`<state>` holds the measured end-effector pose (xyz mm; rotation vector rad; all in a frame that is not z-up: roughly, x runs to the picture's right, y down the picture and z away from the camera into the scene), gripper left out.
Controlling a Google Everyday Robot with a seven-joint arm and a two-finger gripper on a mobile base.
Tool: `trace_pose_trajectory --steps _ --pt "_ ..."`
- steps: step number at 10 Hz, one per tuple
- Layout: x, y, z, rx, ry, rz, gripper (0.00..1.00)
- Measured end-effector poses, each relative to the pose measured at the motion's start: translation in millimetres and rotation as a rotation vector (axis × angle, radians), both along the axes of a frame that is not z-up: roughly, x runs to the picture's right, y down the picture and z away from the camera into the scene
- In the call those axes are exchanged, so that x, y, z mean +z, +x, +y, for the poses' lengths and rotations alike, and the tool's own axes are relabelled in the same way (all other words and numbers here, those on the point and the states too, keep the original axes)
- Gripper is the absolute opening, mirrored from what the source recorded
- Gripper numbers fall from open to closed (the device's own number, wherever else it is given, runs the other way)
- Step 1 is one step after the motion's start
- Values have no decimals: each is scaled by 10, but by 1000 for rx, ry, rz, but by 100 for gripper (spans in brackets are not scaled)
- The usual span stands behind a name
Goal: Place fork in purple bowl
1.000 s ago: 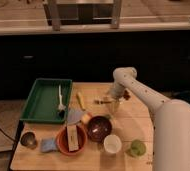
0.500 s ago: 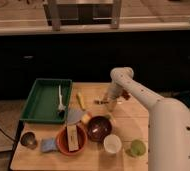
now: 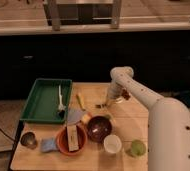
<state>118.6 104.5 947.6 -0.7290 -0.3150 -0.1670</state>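
The purple bowl (image 3: 99, 128) stands near the table's front middle, right of the orange bowl (image 3: 70, 140). My gripper (image 3: 107, 103) reaches down from the white arm (image 3: 138, 95) to the table top, behind the purple bowl and a short way from it. A slim dark piece that looks like the fork (image 3: 101, 105) lies at the gripper's tip, on or just above the wood. Most of it is hidden by the gripper. I cannot tell whether it is held.
A green tray (image 3: 38, 102) at the left holds a white plastic utensil (image 3: 60, 98). A yellow stick (image 3: 80, 101) lies beside the tray. The orange bowl holds a box. A white cup (image 3: 112, 145), a green fruit (image 3: 136, 148), a metal can (image 3: 28, 140) and a blue sponge (image 3: 49, 145) line the front.
My gripper has come down a little and slightly left toward the table top. The slim dark piece has also shifted slightly toward the front. Nothing else has moved.
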Motion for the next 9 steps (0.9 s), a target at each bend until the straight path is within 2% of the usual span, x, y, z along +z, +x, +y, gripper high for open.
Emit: trace_pose_trajectory --steps 3,9 --pt "54 16 28 3 -18 2 0" --pt "14 49 -16 -3 -10 2 0"
